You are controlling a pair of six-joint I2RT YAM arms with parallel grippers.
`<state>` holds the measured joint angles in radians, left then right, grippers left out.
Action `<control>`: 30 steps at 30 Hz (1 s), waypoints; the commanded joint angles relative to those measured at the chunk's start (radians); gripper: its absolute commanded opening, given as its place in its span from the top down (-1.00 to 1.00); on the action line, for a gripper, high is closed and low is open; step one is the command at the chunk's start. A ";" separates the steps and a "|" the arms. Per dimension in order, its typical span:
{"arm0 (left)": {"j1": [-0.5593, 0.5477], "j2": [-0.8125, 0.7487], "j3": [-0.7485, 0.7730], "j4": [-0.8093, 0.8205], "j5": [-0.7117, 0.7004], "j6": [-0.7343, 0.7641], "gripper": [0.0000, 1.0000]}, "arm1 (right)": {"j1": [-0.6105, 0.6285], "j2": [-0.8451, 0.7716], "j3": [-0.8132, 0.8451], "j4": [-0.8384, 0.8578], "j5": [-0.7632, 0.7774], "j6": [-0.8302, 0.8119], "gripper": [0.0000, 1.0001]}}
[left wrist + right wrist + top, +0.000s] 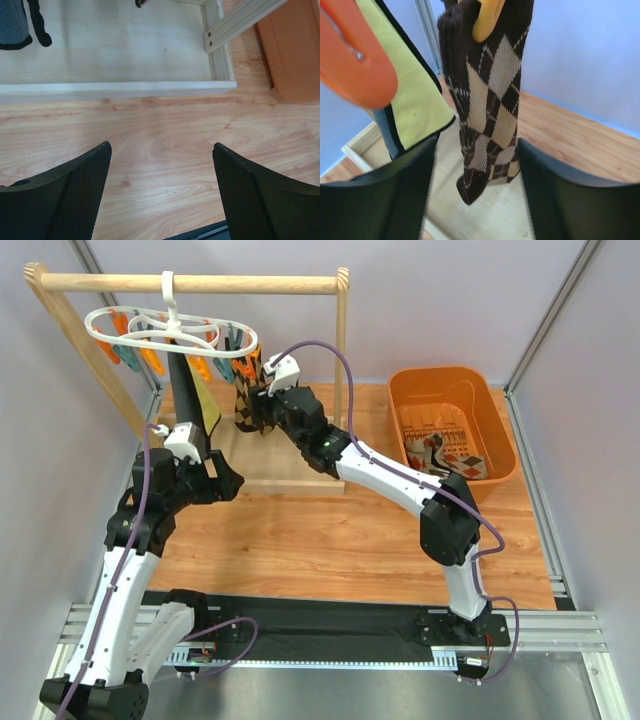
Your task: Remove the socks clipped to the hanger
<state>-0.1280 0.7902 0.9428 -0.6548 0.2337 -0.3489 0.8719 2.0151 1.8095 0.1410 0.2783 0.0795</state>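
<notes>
The top view shows the wooden rail frame [190,283] at upper left, the white hanger [165,328] hooked on it, and an orange bin [445,371] at right with loose socks [445,452] inside. Only the right wrist view shows the argyle sock [487,100] up close. It hangs from a clip [487,17] between the spread fingers of the right gripper [475,150], and whether they touch it is unclear. A yellow sock [415,105] hangs at the left of the frame, its top cut off. The left gripper [161,147] is spread and empty.
</notes>
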 commanded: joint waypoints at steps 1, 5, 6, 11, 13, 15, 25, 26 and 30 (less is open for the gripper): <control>0.010 0.000 -0.007 0.029 0.016 -0.004 -0.77 | 0.001 0.034 0.077 0.091 0.015 -0.017 -0.23; 0.010 -0.003 -0.010 0.030 0.012 -0.002 -0.77 | 0.001 0.031 0.086 0.074 0.007 -0.012 0.46; 0.011 -0.003 -0.010 0.030 0.009 -0.002 -0.77 | 0.002 0.022 0.071 0.068 -0.007 -0.007 0.60; 0.022 -0.011 -0.013 0.047 0.035 -0.007 -0.77 | 0.019 -0.105 -0.035 0.051 -0.065 0.002 0.99; 0.024 -0.022 -0.018 0.064 0.059 -0.007 -0.77 | 0.039 -0.143 -0.074 0.019 -0.089 -0.004 0.99; 0.025 -0.035 -0.025 0.081 0.073 -0.007 -0.76 | 0.067 -0.196 -0.097 0.003 -0.096 -0.012 0.99; 0.042 -0.088 -0.050 0.149 0.150 -0.004 -0.75 | 0.124 -0.311 -0.154 -0.100 -0.177 0.081 0.99; 0.042 -0.095 -0.053 0.155 0.159 -0.004 -0.75 | 0.130 -0.314 -0.157 -0.100 -0.210 0.097 0.99; 0.042 -0.101 -0.065 0.201 0.222 -0.004 -0.75 | 0.139 -0.325 -0.138 -0.123 -0.302 0.166 0.99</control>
<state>-0.0906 0.6987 0.8848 -0.5331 0.3855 -0.3531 0.9985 1.7203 1.6665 0.0460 0.0814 0.1688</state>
